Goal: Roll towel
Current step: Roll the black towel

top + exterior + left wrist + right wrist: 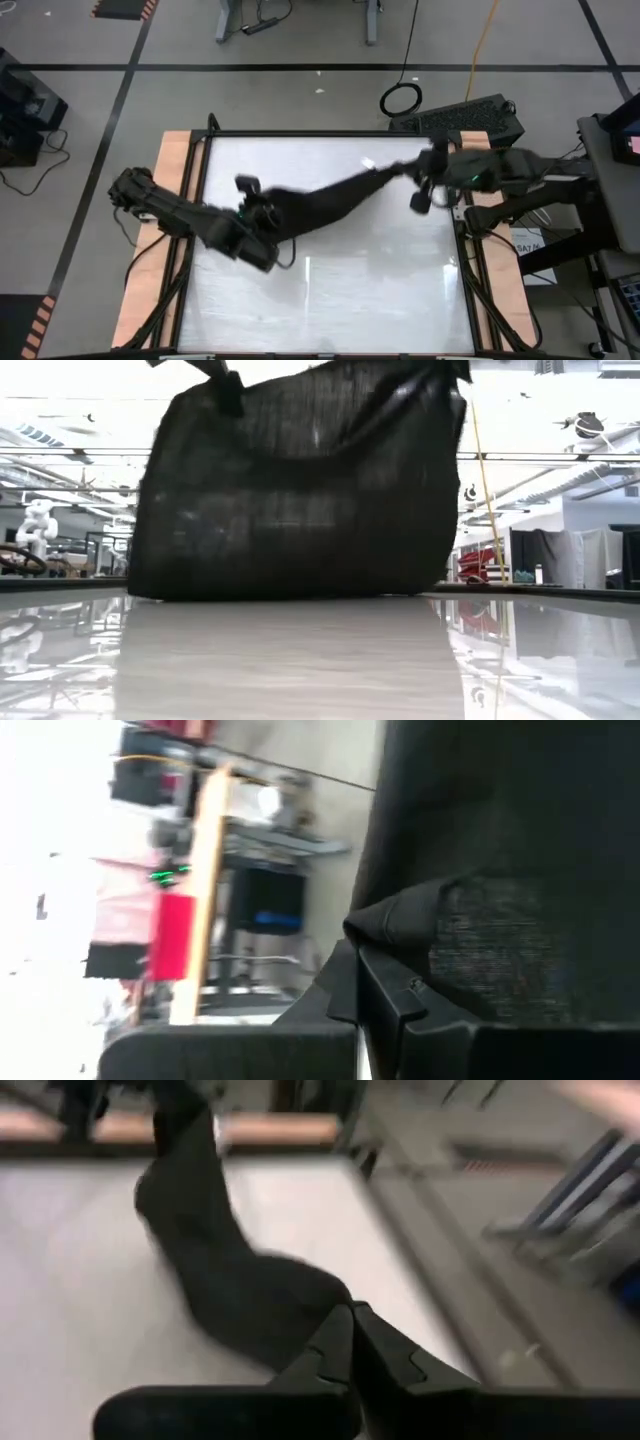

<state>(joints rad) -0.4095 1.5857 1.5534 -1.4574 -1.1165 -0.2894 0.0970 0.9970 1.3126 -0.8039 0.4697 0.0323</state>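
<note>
Our left gripper (262,215) has its jaws clamped on one end of the plain black soft cloth towel (330,200), and our right gripper (425,170) has its jaws clamped on the opposite end. Between them the towel hangs as a stretched sheet above the white glossy tabletop (330,290), running from the left-middle of the tabletop up toward the far right. In the low view the cloth's lower edge looks to be touching or just brushing the tabletop, while its upper right corner is pulled up out of sight.

We judge this to be the spreading step: the towel is lifted and held taut, not yet laid flat, and no roll has been started. Next we need to lower both ends together so the cloth settles smooth, then release and begin rolling from one edge.
</note>
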